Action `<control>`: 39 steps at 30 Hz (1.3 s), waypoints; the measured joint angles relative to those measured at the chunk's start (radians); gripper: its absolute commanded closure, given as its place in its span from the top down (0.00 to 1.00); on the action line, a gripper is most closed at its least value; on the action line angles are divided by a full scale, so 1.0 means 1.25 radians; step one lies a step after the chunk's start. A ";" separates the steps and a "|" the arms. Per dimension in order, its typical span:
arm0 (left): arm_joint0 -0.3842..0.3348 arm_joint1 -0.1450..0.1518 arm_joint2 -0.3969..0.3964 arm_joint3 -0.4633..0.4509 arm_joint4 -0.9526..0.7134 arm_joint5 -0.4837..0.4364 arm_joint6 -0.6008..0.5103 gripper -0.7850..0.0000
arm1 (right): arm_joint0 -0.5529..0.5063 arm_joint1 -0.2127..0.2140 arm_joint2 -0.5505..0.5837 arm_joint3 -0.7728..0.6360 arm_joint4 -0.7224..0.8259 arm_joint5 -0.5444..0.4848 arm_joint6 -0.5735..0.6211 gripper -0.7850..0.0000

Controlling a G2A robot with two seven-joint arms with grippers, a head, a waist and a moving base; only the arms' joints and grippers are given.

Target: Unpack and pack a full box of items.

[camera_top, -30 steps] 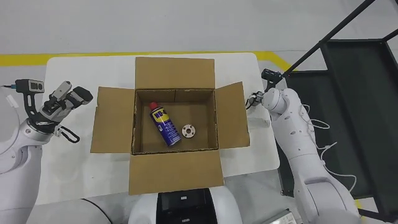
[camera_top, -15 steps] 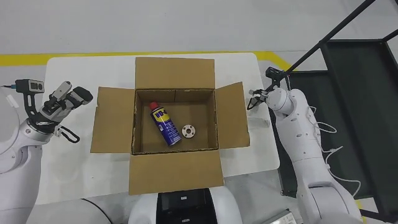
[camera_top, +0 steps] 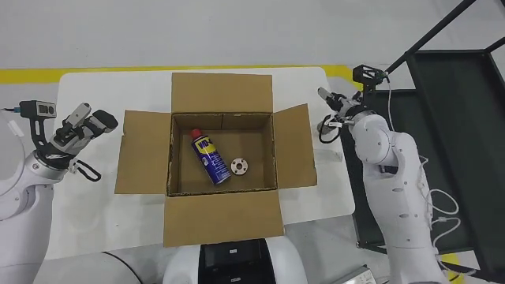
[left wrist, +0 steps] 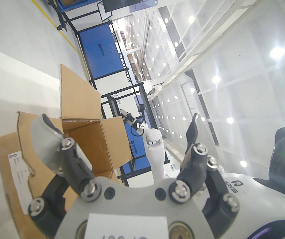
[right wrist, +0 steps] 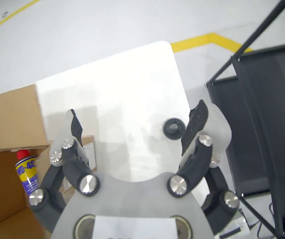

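Observation:
An open cardboard box [camera_top: 222, 91] stands mid-table with its four flaps spread. Inside lie a blue and yellow spray can [camera_top: 209, 156] with a red cap and a small round ring-shaped part [camera_top: 240, 165]. My right gripper [camera_top: 326, 114] hovers open and holding nothing over the table's right edge, beside the box's right flap. In the right wrist view the right gripper [right wrist: 137, 123] is above bare table, a small black round cap [right wrist: 173, 128] lies by one finger, and the spray can [right wrist: 26, 172] shows in the box. My left gripper [camera_top: 85, 121] [left wrist: 118, 130] is open and holding nothing, left of the box [left wrist: 82, 135].
The white table [camera_top: 95, 205] has free room on the left side and in a narrow strip at the right [right wrist: 122, 95]. A black metal rack [camera_top: 450, 126] stands close to the table's right edge. A yellow floor line [camera_top: 95, 71] runs behind the table.
My right arm has risen and swung away from the box's right flap toward the table's far right corner. The left arm and the things in the box have not moved.

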 measured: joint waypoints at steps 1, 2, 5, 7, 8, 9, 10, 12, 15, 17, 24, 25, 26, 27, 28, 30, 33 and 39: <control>0.000 0.000 0.000 0.000 0.000 0.000 0.000 1.00 | -0.007 0.000 -0.005 -0.022 0.000 -0.009 -0.006 1.00; 0.000 0.000 0.000 0.000 0.000 0.000 0.000 1.00 | -0.015 0.000 -0.013 -0.050 -0.001 -0.023 -0.010 1.00; 0.000 0.000 0.000 0.000 0.000 0.000 0.000 1.00 | -0.030 0.001 -0.042 -0.111 -0.002 -0.062 0.000 1.00; 0.000 0.000 0.000 0.000 0.000 0.000 0.000 1.00 | -0.034 0.002 -0.060 -0.138 0.007 -0.093 0.018 1.00; 0.000 0.000 0.000 0.000 0.000 0.000 0.000 1.00 | -0.036 0.003 -0.073 -0.152 0.008 -0.115 0.033 1.00; 0.000 0.000 0.000 0.000 0.000 0.000 0.000 1.00 | -0.037 0.003 -0.085 -0.163 0.012 -0.131 0.047 1.00; 0.000 0.000 0.000 0.000 0.000 0.000 0.000 1.00 | -0.039 0.003 -0.099 -0.174 0.017 -0.146 0.062 1.00; 0.000 0.000 0.000 0.000 0.000 0.000 0.000 1.00 | -0.038 0.004 -0.135 -0.188 0.029 -0.174 0.108 1.00; 0.000 0.000 0.000 0.000 0.000 0.000 0.000 1.00 | -0.022 0.002 -0.192 -0.186 0.029 -0.180 0.160 1.00; 0.000 0.000 0.000 0.000 0.000 0.000 0.000 1.00 | -0.007 -0.001 -0.236 -0.173 0.025 -0.162 0.177 1.00; 0.000 0.000 0.000 0.000 0.000 0.000 0.000 1.00 | 0.109 -0.018 -0.344 -0.059 0.123 -0.070 0.345 1.00; 0.000 0.000 0.000 0.000 0.000 0.000 0.000 1.00 | 0.129 -0.019 -0.344 -0.039 0.133 -0.061 0.361 1.00; 0.000 0.000 0.000 0.000 0.000 0.000 0.000 1.00 | 0.138 -0.019 -0.343 -0.030 0.136 -0.058 0.367 1.00; 0.000 0.000 0.000 0.000 0.000 0.000 0.000 1.00 | 0.136 -0.019 -0.343 -0.032 0.136 -0.059 0.366 1.00; 0.000 0.000 0.000 0.000 0.000 0.000 0.000 1.00 | 0.133 -0.019 -0.342 -0.035 0.135 -0.059 0.365 1.00; 0.000 0.000 0.000 0.000 0.000 0.000 0.000 1.00 | 0.131 -0.019 -0.342 -0.037 0.134 -0.060 0.364 1.00; 0.000 0.000 0.000 0.000 0.000 0.000 0.000 1.00 | 0.131 -0.019 -0.342 -0.037 0.134 -0.060 0.364 1.00; 0.000 0.000 0.000 0.000 0.000 0.000 0.000 1.00 | 0.127 -0.019 -0.340 -0.034 0.140 -0.063 0.359 1.00</control>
